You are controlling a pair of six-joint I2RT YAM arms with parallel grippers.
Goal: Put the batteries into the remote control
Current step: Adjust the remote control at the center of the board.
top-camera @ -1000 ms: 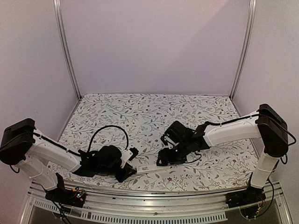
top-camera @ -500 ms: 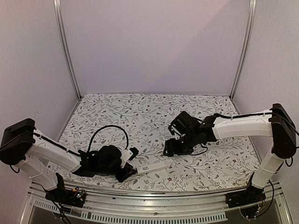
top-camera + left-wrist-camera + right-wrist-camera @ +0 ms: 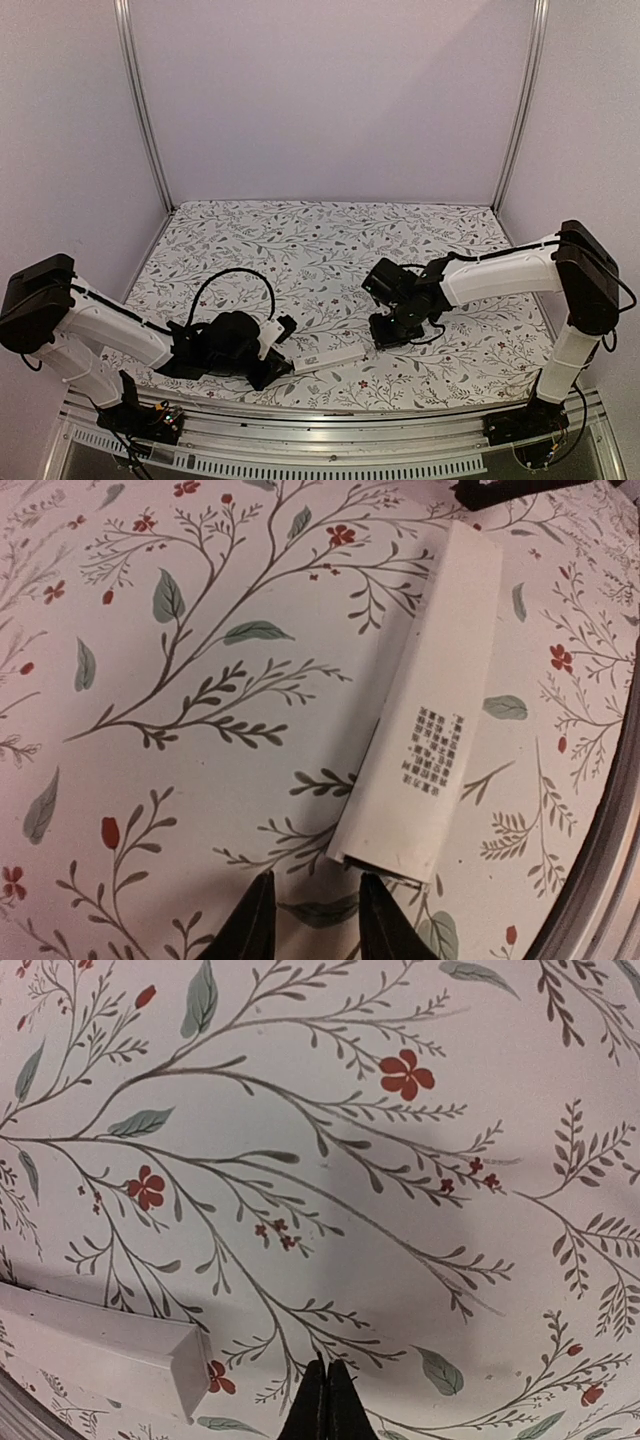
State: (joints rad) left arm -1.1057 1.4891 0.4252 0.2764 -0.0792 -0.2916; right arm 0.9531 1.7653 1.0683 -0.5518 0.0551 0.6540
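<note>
Remote control (image 3: pixel 325 357) first: you'll find it lying flat on the floral tablecloth (image 3: pixel 300 240) near the front edge of the table. It is a long white bar set at a slight angle between the two arms. Its near end sits right at the left gripper (image 3: pixel 314 920). In the left wrist view you look along its plain white face, which carries a small block of black print (image 3: pixel 436 752) nearer your end than the far one.

The left gripper's fingers stand parted, with bare cloth showing in the gap and nothing between them. The right-hand fingertip (image 3: pixel 385 920) meets the remote's near corner in that view (whether it truly touches, you can't tell from this angle).

The right gripper (image 3: pixel 325 1405) is pressed fully together, its two tips forming one dark point with nothing pinched between them. It hangs low over the cloth near the remote's far end. In its wrist view you see that end of the white bar at the lower left, apart from the fingertips. From the overhead camera you see the right arm (image 3: pixel 500 270) reach in from the right side and bend down toward the middle of the table.
</note>
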